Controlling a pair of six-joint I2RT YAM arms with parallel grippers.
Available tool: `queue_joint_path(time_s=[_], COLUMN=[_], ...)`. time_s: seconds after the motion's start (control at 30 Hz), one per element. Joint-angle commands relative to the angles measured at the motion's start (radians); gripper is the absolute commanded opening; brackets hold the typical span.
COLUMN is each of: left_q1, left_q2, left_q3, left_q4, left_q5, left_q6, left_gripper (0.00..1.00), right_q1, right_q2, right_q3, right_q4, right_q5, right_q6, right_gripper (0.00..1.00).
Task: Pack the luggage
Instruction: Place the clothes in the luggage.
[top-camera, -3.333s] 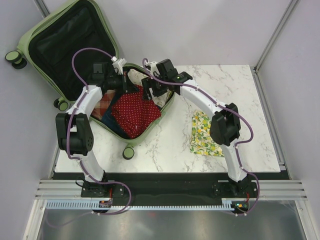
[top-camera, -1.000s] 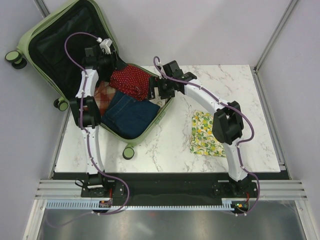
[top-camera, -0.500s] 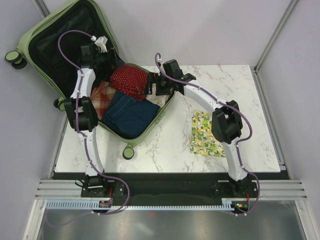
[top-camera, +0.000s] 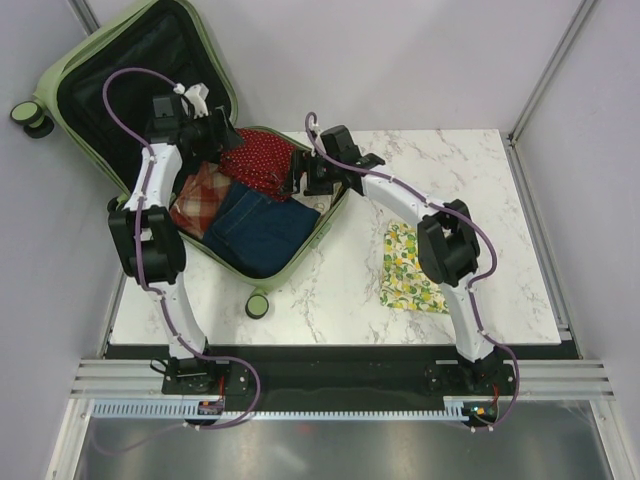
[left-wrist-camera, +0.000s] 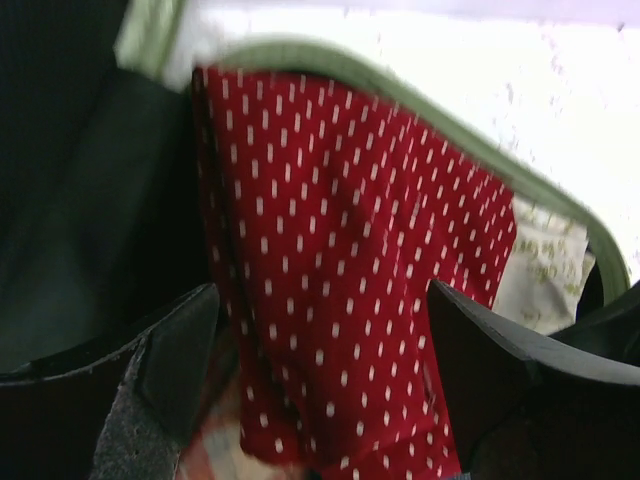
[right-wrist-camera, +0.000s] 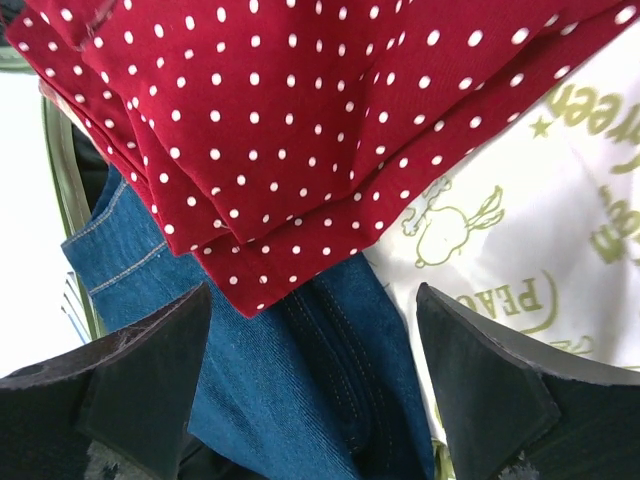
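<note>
The luggage (top-camera: 318, 232), a small pale sage-green hard-shell suitcase with black fabric lining, lies open at the far left corner of the white marble-patterned table (top-camera: 480, 200). Its lid stands tilted up towards the back wall on the left. A black-and-green caster wheel (top-camera: 30, 115) shows at the lid's far left, and another (top-camera: 258, 305) sits at the near corner of the lower half.

The left gripper (top-camera: 213, 132) hovers over the far end of the lower half. In the left wrist view its fingers (left-wrist-camera: 180, 350) stand wide apart, with nothing pinched between them, above a red cloth with white polka dots (left-wrist-camera: 340, 250).

Inside the lower half, from left to right, lie a folded orange-and-red plaid cloth (top-camera: 200, 192), folded blue denim (top-camera: 262, 225) nearer the arms, and the red dotted cloth bunched at the far side. A white cloth with green print (right-wrist-camera: 520, 250) sits partly under the red one.

The right gripper (top-camera: 298, 176) hangs at the suitcase's right rim. Its fingers (right-wrist-camera: 130, 380) are spread wide above the denim and the red cloth's edge, gripping nothing.

Well to the right, a yellow lemon-print cloth (top-camera: 412, 268) lies flat on the table beside the right arm.
</note>
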Motion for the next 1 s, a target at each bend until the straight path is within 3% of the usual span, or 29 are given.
queue_joint_path(time_s=[0.0, 0.33, 0.53, 0.8, 0.9, 0.93, 0.97], left_q1=[-0.001, -0.004, -0.004, -0.008, -0.008, -0.008, -0.007], left_q2=[-0.096, -0.238, -0.242, -0.225, -0.216, -0.215, -0.215], left_q3=[-0.094, -0.269, -0.305, -0.315, -0.308, -0.306, -0.305], left_q4=[-0.066, -0.086, -0.079, -0.059, -0.053, -0.050, -0.047], left_q5=[-0.020, -0.132, -0.054, -0.057, -0.041, -0.041, -0.046], left_q6=[-0.051, -0.031, -0.063, -0.066, -0.071, -0.071, -0.074], left_gripper=[0.90, 0.88, 0.78, 0.77, 0.61, 0.48, 0.42], right_q1=[0.016, 0.037, 0.039, 0.042, 0.040, 0.040, 0.040], right_q2=[0.000, -0.020, -0.032, -0.040, -0.044, -0.044, -0.046], right_q3=[-0.010, -0.044, -0.070, -0.085, -0.088, -0.091, -0.090], right_q4=[0.043, 0.043, 0.043, 0.043, 0.043, 0.043, 0.043], right_q5=[-0.018, -0.011, -0.012, -0.008, -0.004, -0.002, -0.002], right_q6=[0.006, -0.018, -0.035, -0.040, -0.043, -0.044, -0.046], right_gripper=[0.90, 0.89, 0.89, 0.89, 0.89, 0.89, 0.89])
